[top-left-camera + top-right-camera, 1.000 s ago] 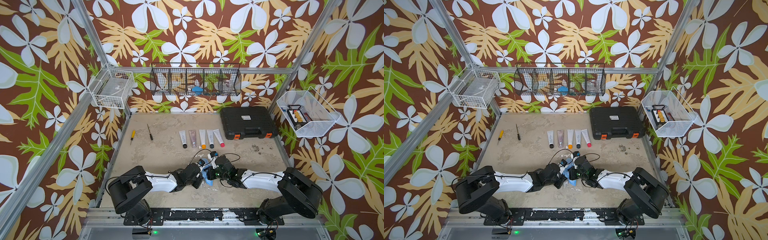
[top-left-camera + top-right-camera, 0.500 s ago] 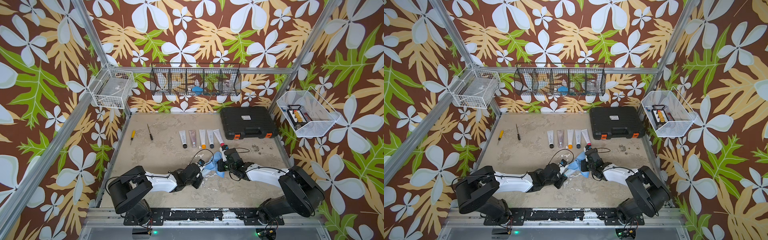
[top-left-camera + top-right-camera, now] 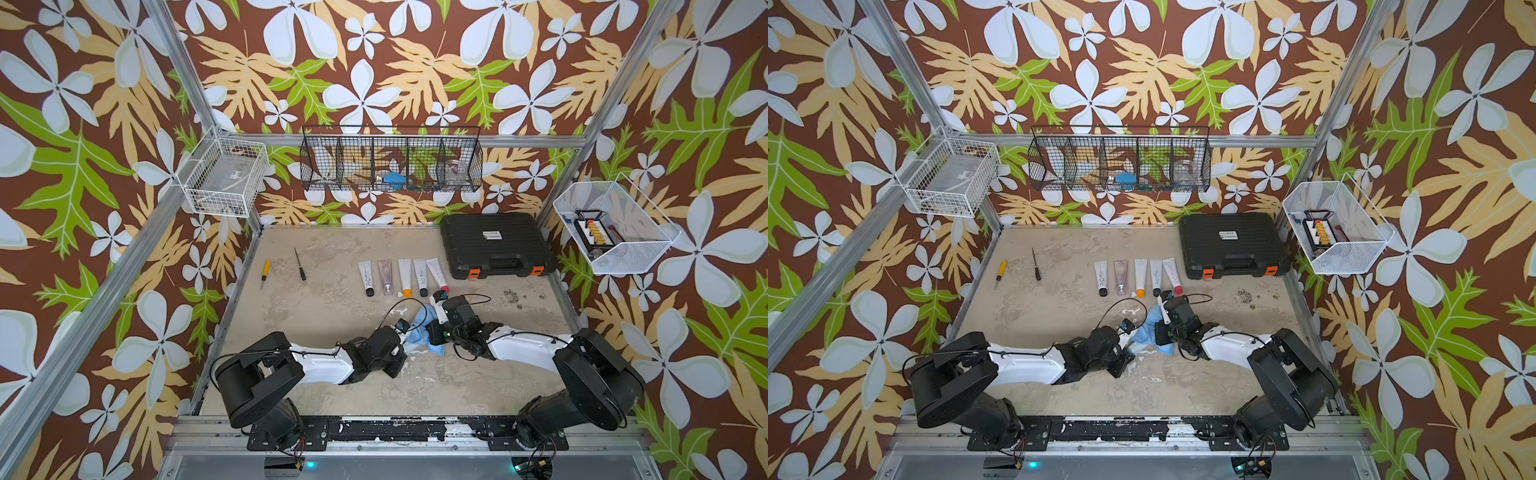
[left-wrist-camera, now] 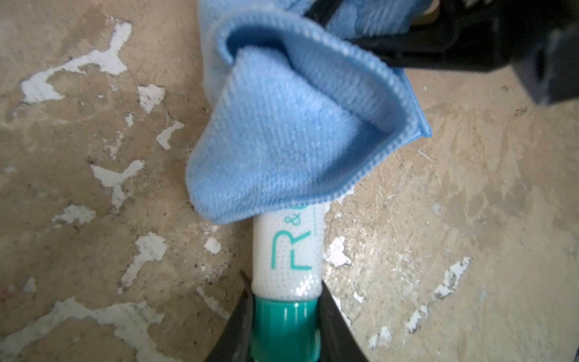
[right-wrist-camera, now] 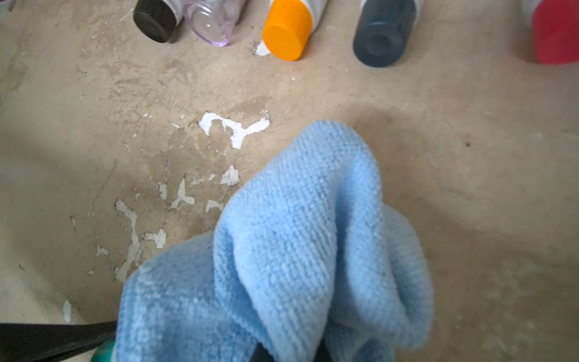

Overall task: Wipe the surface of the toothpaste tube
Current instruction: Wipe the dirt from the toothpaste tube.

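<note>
Wipe under way: left tool (image 4: 283, 335) clamped on the teal cap (image 4: 285, 313) of the toothpaste tube (image 4: 288, 250); right tool (image 5: 291, 355) pinched shut on a blue cloth (image 5: 297, 235).
Tube sits low at centre front of the desk (image 4: 470, 203); resting or lifted, cannot tell. Cloth drapes its far half. Suggest pressing the fold flat and drawing it along the barrel while the left grip holds firm. Cloth is soft ribbed microfibre; tube is glossy white, dotted, round; desk is chipped and flaking.
</note>
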You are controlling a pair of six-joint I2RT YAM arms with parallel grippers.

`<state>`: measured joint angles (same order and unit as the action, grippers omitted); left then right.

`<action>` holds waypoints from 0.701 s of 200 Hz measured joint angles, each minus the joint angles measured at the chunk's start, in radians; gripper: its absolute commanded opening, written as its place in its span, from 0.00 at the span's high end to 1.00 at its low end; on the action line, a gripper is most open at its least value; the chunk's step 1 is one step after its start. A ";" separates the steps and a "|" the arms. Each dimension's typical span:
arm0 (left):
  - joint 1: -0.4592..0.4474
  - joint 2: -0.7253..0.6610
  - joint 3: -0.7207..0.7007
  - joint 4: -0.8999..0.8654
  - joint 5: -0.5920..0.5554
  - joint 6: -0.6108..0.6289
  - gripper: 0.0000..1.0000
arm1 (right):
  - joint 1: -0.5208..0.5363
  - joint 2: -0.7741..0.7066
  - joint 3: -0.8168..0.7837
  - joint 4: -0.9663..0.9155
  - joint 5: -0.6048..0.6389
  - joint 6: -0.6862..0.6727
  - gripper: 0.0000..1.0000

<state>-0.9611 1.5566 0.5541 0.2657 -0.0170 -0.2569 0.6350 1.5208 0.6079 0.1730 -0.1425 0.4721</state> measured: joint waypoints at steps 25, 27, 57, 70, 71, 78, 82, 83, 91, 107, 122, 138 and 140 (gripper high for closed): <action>0.000 0.000 0.000 0.000 0.000 0.000 0.95 | 0.063 0.013 -0.011 0.058 0.016 0.048 1.00; 0.000 0.000 0.000 0.000 0.000 0.000 0.95 | 0.069 0.013 -0.011 0.062 0.016 0.052 1.00; 0.000 0.000 0.000 0.000 -0.001 0.000 0.95 | 0.182 0.014 -0.012 0.108 0.016 0.128 1.00; 0.000 0.000 0.000 0.000 -0.002 0.000 0.95 | 0.222 0.005 -0.013 0.116 0.014 0.164 1.00; 0.000 0.000 0.000 0.000 -0.002 0.000 0.95 | 0.224 0.005 -0.013 0.116 0.014 0.166 1.00; 0.000 0.000 0.000 -0.001 -0.002 0.000 0.95 | 0.239 -0.001 -0.015 0.120 0.016 0.185 1.00; 0.000 0.000 0.000 -0.002 -0.002 0.000 0.95 | 0.245 -0.004 -0.017 0.121 0.017 0.196 1.00; 0.000 0.000 0.000 -0.002 -0.002 0.000 0.95 | 0.246 -0.005 -0.017 0.121 0.017 0.198 1.00; 0.000 0.000 0.000 -0.002 -0.001 0.000 0.95 | 0.252 -0.011 -0.020 0.120 0.022 0.217 1.00; 0.000 -0.001 0.000 -0.003 -0.001 0.001 0.95 | 0.257 -0.024 -0.022 0.113 0.029 0.244 1.00; 0.000 -0.001 0.000 -0.002 0.000 0.000 0.95 | 0.259 -0.036 -0.020 0.099 0.032 0.257 1.00; 0.000 -0.001 0.000 -0.002 0.000 0.000 0.95 | 0.260 -0.042 -0.014 0.079 0.038 0.257 1.00; 0.000 -0.001 0.000 -0.002 0.000 0.000 0.95 | 0.260 -0.042 -0.013 0.076 0.038 0.257 1.00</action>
<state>-0.9611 1.5558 0.5541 0.2638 -0.0166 -0.2565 0.8948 1.4792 0.5953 0.2493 -0.1047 0.7288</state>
